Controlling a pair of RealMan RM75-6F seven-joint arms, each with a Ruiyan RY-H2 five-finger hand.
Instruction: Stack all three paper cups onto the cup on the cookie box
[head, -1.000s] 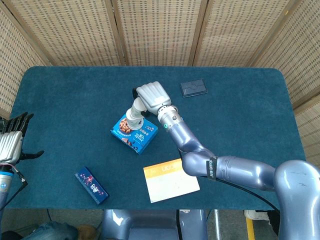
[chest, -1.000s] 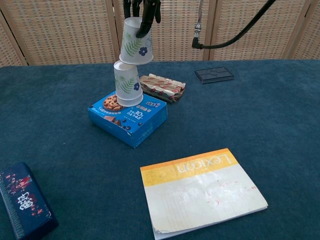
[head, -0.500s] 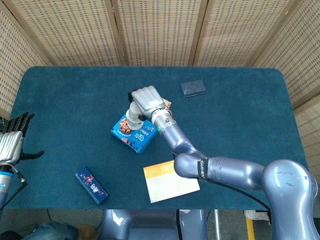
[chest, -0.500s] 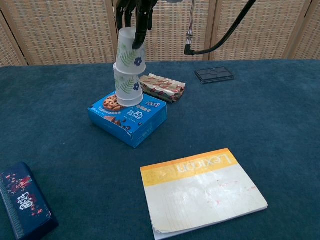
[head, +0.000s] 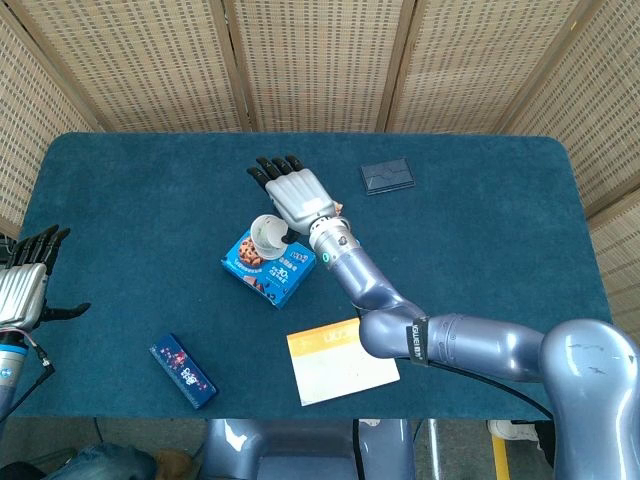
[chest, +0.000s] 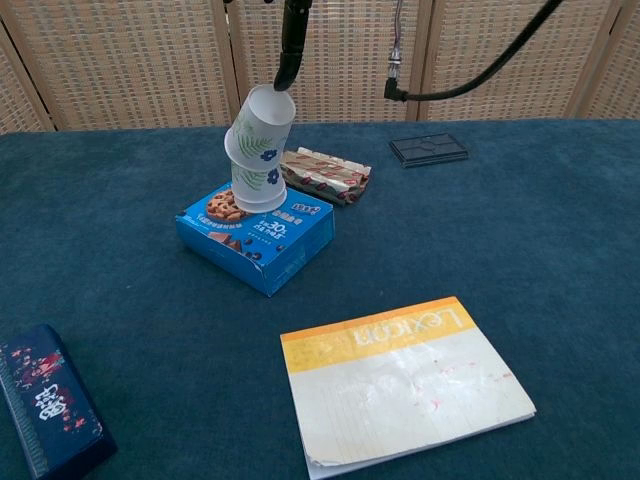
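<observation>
- Nearest me in the chest view, a dark blue box lies at the counter's front left, and a yellow-topped booklet lies front centre.
- My left hand hangs off the left edge in the head view, fingers spread, holding nothing.
- The cookie box sits mid-counter with the cups stacked on it; the top cup tilts over to the left, rim seated on the lower cup.
- My right hand is above the stack, fingers stretched apart and gripping nothing. In the chest view one dark fingertip touches the tilted cup's base.
- Just behind the box lies a snack pack.
- Farther back right sits a dark flat case.
</observation>
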